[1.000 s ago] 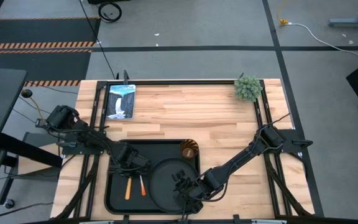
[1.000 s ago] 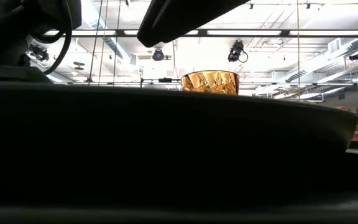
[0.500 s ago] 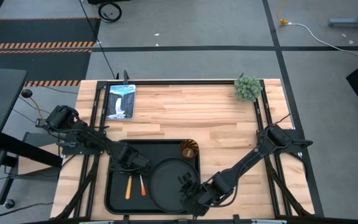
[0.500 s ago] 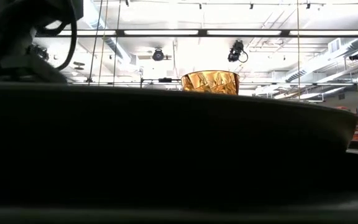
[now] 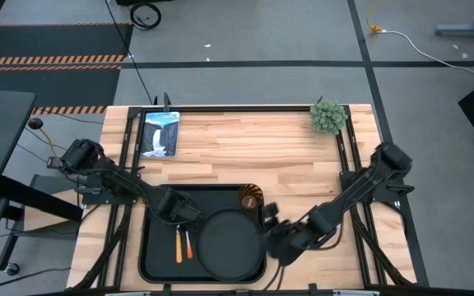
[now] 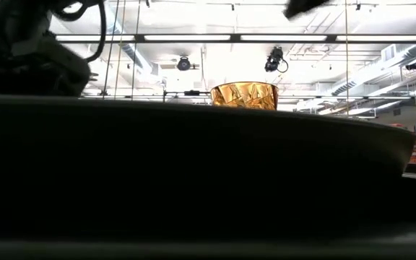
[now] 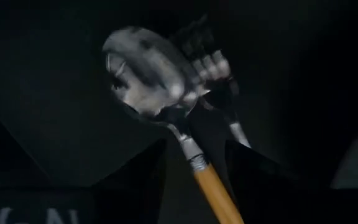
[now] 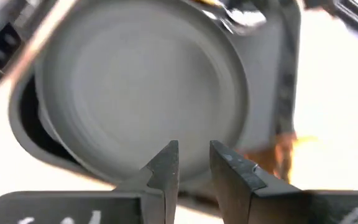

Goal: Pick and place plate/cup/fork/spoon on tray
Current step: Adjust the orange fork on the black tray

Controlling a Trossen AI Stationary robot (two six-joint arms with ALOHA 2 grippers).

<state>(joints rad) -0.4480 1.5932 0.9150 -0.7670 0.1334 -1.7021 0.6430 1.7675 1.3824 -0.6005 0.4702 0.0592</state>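
The black tray (image 5: 151,247) lies at the table's near edge. On it are the round black plate (image 5: 230,242), the amber cup (image 5: 250,198) at its far right corner, and the spoon (image 5: 178,247) and fork (image 5: 188,244) side by side on its left part. In the left wrist view the spoon's bowl (image 7: 145,71) lies partly over the fork's tines (image 7: 222,71). My left gripper (image 5: 175,215) hovers open above the spoon's bowl end, its fingers either side of the handle (image 7: 213,190). My right gripper (image 5: 271,236) is just right of the tray, open by a narrow gap (image 8: 191,152) and holding nothing.
A framed waterfall picture (image 5: 160,133) lies at the far left of the table and a small green plant (image 5: 328,117) at the far right. Bare wood spans the far half of the table (image 5: 253,156). In the low view the cup (image 6: 244,95) shows above the dark plate's rim.
My right gripper has drawn back from over the plate's near right rim toward the table's right edge, and now stands beside the tray. The plate stays flat on the tray. The spoon has shifted a little toward the fork.
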